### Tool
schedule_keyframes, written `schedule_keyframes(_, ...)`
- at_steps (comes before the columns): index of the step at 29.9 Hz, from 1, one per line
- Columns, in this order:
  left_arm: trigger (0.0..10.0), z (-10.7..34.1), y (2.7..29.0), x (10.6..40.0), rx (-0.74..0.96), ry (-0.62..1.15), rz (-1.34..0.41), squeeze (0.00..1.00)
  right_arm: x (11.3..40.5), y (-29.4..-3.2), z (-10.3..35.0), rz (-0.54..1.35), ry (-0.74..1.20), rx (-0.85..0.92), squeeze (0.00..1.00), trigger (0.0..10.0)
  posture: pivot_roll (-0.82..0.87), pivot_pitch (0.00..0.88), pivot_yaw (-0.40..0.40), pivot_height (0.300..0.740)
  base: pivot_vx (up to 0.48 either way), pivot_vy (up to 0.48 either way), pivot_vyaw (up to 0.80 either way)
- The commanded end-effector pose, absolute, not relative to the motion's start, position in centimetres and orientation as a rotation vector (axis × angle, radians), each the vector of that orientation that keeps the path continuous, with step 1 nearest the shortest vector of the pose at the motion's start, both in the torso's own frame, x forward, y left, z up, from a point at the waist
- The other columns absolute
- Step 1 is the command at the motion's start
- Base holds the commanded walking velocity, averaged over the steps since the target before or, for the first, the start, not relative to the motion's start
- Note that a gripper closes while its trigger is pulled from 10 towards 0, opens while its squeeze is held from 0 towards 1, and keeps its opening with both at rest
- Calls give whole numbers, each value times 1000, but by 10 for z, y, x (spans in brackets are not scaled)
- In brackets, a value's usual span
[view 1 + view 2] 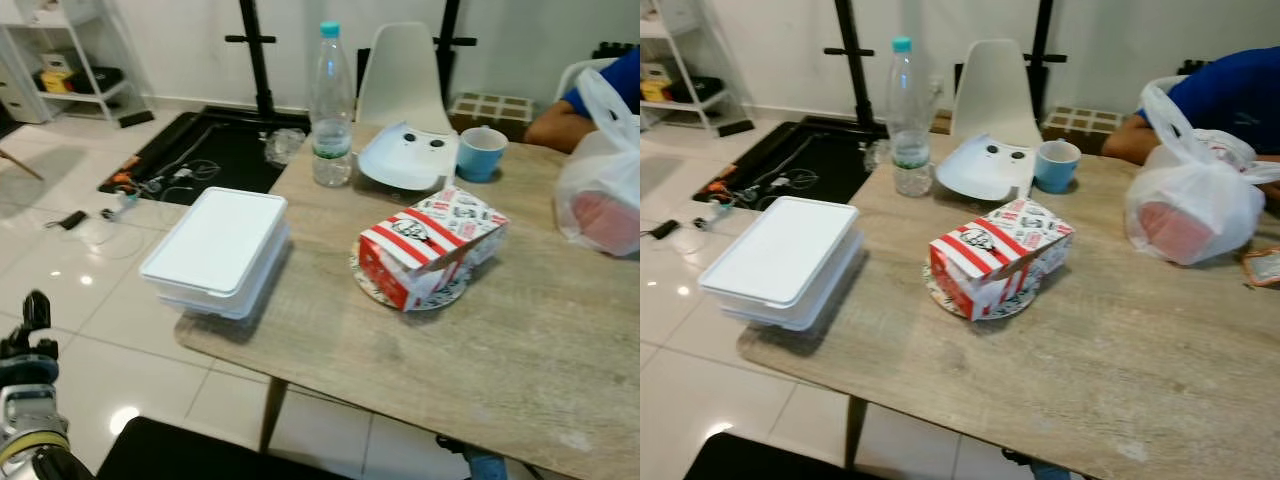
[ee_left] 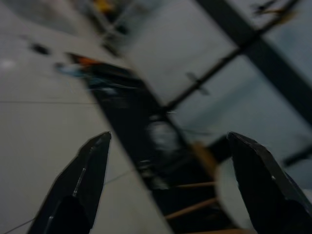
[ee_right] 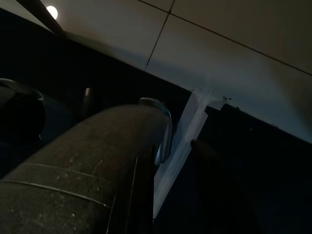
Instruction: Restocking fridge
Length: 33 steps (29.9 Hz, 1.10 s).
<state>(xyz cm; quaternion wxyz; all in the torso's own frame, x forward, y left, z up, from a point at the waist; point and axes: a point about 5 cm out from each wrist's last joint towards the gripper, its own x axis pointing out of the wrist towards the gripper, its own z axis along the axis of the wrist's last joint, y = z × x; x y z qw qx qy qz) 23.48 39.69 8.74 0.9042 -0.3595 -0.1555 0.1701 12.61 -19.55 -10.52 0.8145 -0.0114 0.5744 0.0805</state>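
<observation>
Two stacked white foam boxes (image 1: pixel 220 250) sit at the left edge of the wooden table (image 1: pixel 520 350). A red-and-white striped food box (image 1: pixel 430 245) lies on a plate mid-table. Behind them stand a clear water bottle (image 1: pixel 330 105) with a teal cap, a blue cup (image 1: pixel 481 153) and a white curved lid (image 1: pixel 405 158). A white plastic bag (image 1: pixel 1190 205) with something pink inside rests at the right. My left gripper (image 1: pixel 32 320) is low at the left, a little above table height and apart from the boxes; in the left wrist view it (image 2: pixel 168 139) is open over the floor. The right wrist view is dark.
A person in a blue sleeve (image 1: pixel 1230 95) leans on the table's far right. A white chair (image 1: pixel 403 75) stands behind the table. A black mat with cables (image 1: pixel 190 160) lies on the tiled floor to the left, with a white shelf (image 1: pixel 70 60) beyond it.
</observation>
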Motion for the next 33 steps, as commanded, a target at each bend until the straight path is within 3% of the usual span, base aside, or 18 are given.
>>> schedule_keyframes(1, 10000, 105, 393, 246, -721, -369, 194, 0, 126, -195, -105, 183, 1227, -32, 0, 10000, -57, 0, 33, 740, 0, 0, 0)
schedule_keyframes(2, 10000, 105, 393, 246, -721, -369, 194, 0, 126, -195, -105, 183, 1227, -32, 0, 10000, -57, 0, 33, 740, 0, 0, 0)
schedule_keyframes(3, 10000, 118, 379, 259, -731, -415, 14, 0, 126, -196, -105, 181, 1228, -37, 0, 10000, -58, 0, 30, 740, 0, 0, 0)
schedule_keyframes(6, 10000, 129, 366, 267, -737, -461, -142, 0, 125, -198, -105, 179, 1230, -42, 0, 10000, -58, 0, 29, 740, 0, 0, 0)
schedule_keyframes(13, 10000, 139, 347, 273, -744, -472, -330, 0, 124, -199, -105, 180, 1233, -48, 0, 10000, -61, 0, 31, 740, 0, 0, 0)
schedule_keyframes(19, 10000, 132, 334, 275, -701, -362, -440, 0, 124, -201, -105, 181, 1236, -56, 0, 10000, -61, 0, 30, 740, 0, 0, 0)
schedule_keyframes(22, 10000, 128, 338, 270, -613, -272, -448, 0, 123, -201, -105, 181, 1239, -61, 0, 10000, -61, 0, 30, 740, 0, 0, 0)
schedule_keyframes(26, 10000, 144, 363, 261, -541, -269, -395, 0, 121, -202, -106, 177, 1243, -62, 0, 10000, -61, 0, 30, 740, 0, 0, 0)
schedule_keyframes(33, 10000, 171, 380, 256, -470, -257, -377, 0, 119, -201, -106, 182, 1249, -67, 0, 10000, -59, 0, 29, 740, 0, 0, 0)
